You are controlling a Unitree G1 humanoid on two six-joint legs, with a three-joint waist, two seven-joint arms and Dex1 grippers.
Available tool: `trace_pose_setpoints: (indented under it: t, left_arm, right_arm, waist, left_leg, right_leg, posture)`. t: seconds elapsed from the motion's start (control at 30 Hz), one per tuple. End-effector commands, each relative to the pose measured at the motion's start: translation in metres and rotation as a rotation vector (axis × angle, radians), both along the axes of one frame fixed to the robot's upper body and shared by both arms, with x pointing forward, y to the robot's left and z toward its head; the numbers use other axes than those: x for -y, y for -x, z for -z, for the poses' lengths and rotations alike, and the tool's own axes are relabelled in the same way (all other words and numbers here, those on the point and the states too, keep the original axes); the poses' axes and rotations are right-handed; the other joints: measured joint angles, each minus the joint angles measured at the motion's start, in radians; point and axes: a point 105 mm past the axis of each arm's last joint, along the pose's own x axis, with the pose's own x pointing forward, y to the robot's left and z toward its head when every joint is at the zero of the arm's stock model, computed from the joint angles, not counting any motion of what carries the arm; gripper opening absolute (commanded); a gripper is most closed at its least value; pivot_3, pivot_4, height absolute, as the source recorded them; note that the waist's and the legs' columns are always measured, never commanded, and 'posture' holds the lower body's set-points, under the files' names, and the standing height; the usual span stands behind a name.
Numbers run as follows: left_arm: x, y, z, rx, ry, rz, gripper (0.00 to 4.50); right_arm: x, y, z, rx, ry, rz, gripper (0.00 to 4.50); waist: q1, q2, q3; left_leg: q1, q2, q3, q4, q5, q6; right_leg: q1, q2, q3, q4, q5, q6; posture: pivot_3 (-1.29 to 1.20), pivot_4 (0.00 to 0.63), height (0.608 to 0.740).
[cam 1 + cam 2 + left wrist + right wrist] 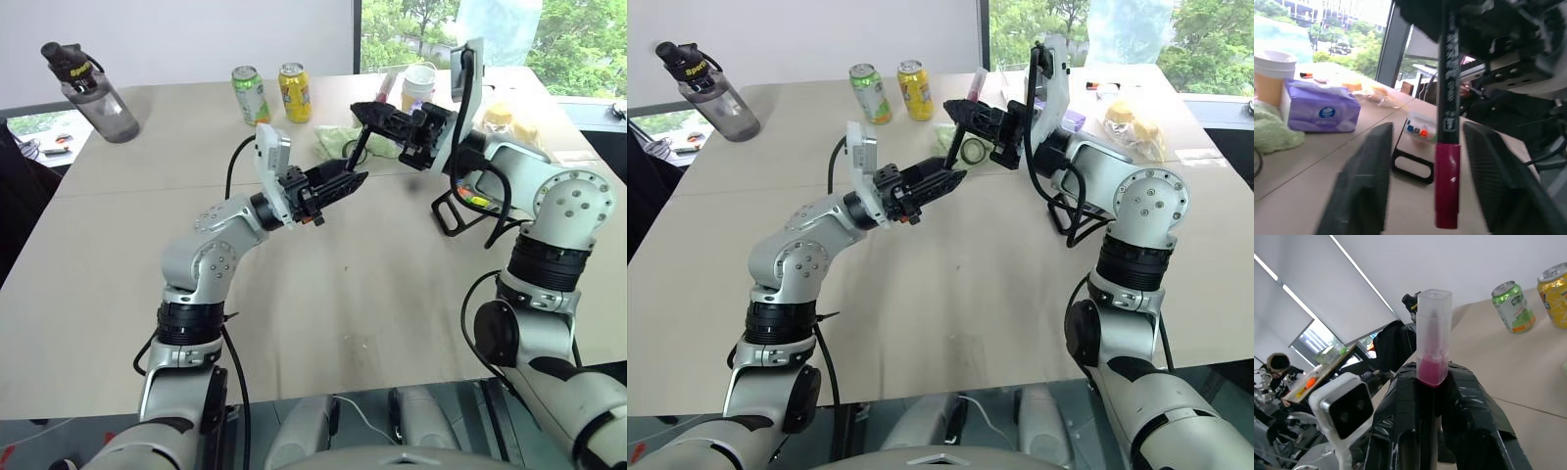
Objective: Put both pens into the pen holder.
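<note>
The small see-through pen holder with the black wire rim (1418,131) is partly screened by the right arm in the head views, where only its black rim and a few coloured tips show on the beige table (323,313); the left wrist view shows it standing on the table beyond the fingers, with blue and orange marker tips inside. More than one pen can be made out. The black-barrelled pen with the pink end and clear pinkish cap (1447,122) is held in the air above the table, well apart from the holder. The right gripper (1432,396) is clenched on the barrel just below the cap, which stands above the taped black fingers (1469,406) in the right wrist view. The left gripper (1435,196) is released: its two black fingers (1364,186) stand on either side of the pink lower end without touching it. In the head views the pen appears as a thin dark line between the two grippers, with its clear pinkish cap sticking out above the right one. A green can (251,94), a yellow can (294,92) and a dark water bottle (98,93) stand at the far side of the table. The left wrist view also shows a purple tissue pack (1322,110).
</note>
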Motion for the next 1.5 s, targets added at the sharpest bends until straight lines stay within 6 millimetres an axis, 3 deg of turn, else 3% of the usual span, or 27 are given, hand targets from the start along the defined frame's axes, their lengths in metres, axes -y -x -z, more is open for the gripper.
trace_pose_setpoints:
  t: [0.03,0.07,0.1,0.27,0.47,0.6,1.0,1.5]
  left_arm:
    - [-0.001,0.009,-0.003,0.064,-0.049,0.029,3.85]
    - [-0.004,0.010,-0.003,0.072,-0.061,0.020,4.34]
    - [-0.007,0.010,-0.002,0.080,-0.072,0.010,4.45]
    - [-0.012,0.017,-0.008,0.143,-0.185,0.015,4.45]
    - [-0.007,0.020,-0.015,0.210,-0.332,0.024,4.45]
    - [-0.005,0.020,-0.008,0.206,-0.363,0.026,4.45]
    - [-0.010,0.029,-0.003,0.186,-0.355,-0.001,4.45]
    - [-0.014,0.025,-0.008,0.198,-0.342,-0.023,4.45]
  right_arm:
    - [0.009,0.002,-0.019,0.095,-0.004,0.041,0.15]
    - [0.013,0.000,-0.019,0.115,0.021,0.068,0.15]
    - [0.016,-0.003,-0.019,0.148,0.072,0.100,0.15]
    - [0.026,-0.012,-0.003,0.463,0.577,0.226,0.15]
    - [0.033,-0.006,0.001,0.774,1.011,0.135,0.15]
    - [0.034,0.001,-0.008,0.866,1.136,0.042,0.15]
    - [0.055,0.000,0.015,0.819,1.312,-0.091,0.15]
    - [0.086,-0.023,0.038,0.674,1.382,-0.021,0.15]
  waist:
    - [-0.002,0.000,0.000]
    - [-0.003,0.000,0.000]
    - [-0.004,0.000,0.000]
    - [-0.006,0.000,0.000]
    - [-0.007,0.000,0.000]
    - [-0.005,-0.001,0.001]
    - [0.017,-0.001,0.001]
    - [0.016,-0.001,0.001]
  left_leg:
    - [0.000,0.000,0.000,0.000,0.000,0.000]
    - [0.000,0.000,0.000,0.000,0.000,0.000]
    - [0.000,0.000,0.000,0.000,0.000,0.000]
    - [0.000,0.000,0.001,-0.001,0.000,0.000]
    - [0.000,0.000,0.002,-0.002,0.000,0.000]
    - [0.000,0.000,0.002,-0.003,0.000,0.000]
    - [0.000,0.001,0.002,-0.003,0.000,0.000]
    - [0.000,0.001,0.002,-0.003,0.000,0.000]
  right_leg:
    - [0.000,0.000,0.000,0.000,0.000,0.000]
    - [0.000,0.000,0.000,0.000,0.000,0.000]
    - [0.000,0.000,0.000,0.000,0.000,0.000]
    - [-0.001,0.000,0.000,-0.001,0.000,0.000]
    - [-0.001,0.000,0.001,-0.001,0.000,0.000]
    - [-0.002,0.000,0.002,-0.002,0.000,0.000]
    - [-0.001,0.000,0.001,-0.003,0.000,0.000]
    - [-0.001,0.000,0.001,-0.003,0.000,0.000]
  posture:
    - [0.00,0.150,0.740]
    - [0.00,0.150,0.740]
    - [0.00,0.150,0.740]
    - [0.00,0.150,0.740]
    - [0.00,0.150,0.740]
    - [0.00,0.150,0.740]
    - [0.00,0.150,0.740]
    - [0.00,0.150,0.740]
